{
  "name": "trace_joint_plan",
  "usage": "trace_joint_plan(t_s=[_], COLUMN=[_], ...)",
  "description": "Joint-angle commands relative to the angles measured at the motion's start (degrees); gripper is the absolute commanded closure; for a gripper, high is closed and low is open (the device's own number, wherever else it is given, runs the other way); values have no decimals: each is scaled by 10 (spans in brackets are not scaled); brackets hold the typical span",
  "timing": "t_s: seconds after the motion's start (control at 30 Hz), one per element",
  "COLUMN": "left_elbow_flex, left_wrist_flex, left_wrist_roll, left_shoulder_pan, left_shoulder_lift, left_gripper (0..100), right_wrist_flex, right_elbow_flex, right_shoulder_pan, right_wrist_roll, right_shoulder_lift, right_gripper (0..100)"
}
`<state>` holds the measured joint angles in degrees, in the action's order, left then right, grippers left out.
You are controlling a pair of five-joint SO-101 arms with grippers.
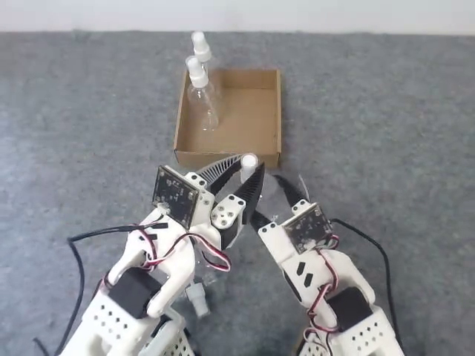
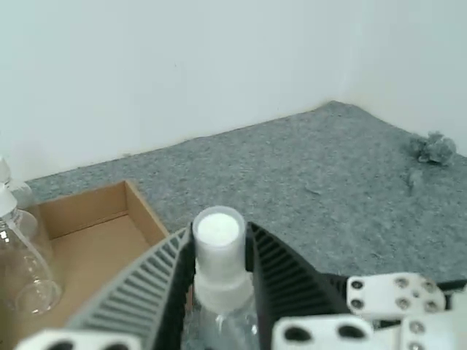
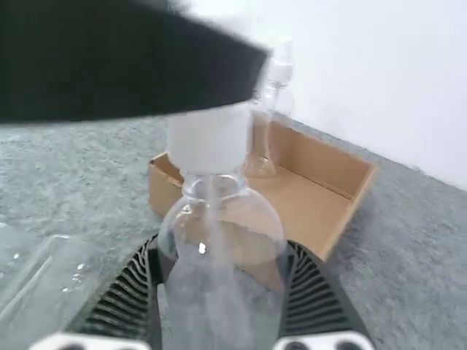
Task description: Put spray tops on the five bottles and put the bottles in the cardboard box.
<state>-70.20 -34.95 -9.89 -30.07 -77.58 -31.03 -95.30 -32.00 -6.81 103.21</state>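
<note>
Right gripper [image 3: 221, 306] is clamped around the round body of a clear bottle [image 3: 219, 233], held upright just short of the cardboard box [image 1: 263, 111]. Left gripper [image 2: 219, 244] is opening around the white spray top [image 2: 217, 230] sitting on the neck. If the top seats crooked, or the slick bottle twists in the grip, it may not fasten.

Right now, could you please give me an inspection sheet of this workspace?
Surface: grey carpet.
Job's things: cardboard box open; capped bottle and second capped bottle at its far left corner; third bottle held, spray top at its neck.
Clutter: fluff clump on carpet; clear object lying nearby, kind unclear.
Grippers: left gripper opening around spray top; right gripper shut on third bottle.
Cables: black cable loose beside left arm.
Surroundings: white wall.
</note>
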Motion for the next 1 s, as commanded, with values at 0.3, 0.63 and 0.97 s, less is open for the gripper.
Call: trace_joint_plan(t_s=[0.3, 0.63, 0.97], left_elbow_flex=[7, 48, 80], left_wrist_flex=[13, -23, -49], left_wrist_roll=[7, 4, 4], left_shoulder_pan=[-2, -2, 2], left_shoulder_lift=[-6, -7, -8], left_gripper=[881, 881, 881], right_wrist_flex=[10, 15, 10], right_elbow_flex=[6, -9, -10], right_shoulder_pan=[28, 28, 14], right_wrist_roll=[25, 23, 23], right_shoulder_lift=[7, 7, 7], right_gripper=[992, 992, 992])
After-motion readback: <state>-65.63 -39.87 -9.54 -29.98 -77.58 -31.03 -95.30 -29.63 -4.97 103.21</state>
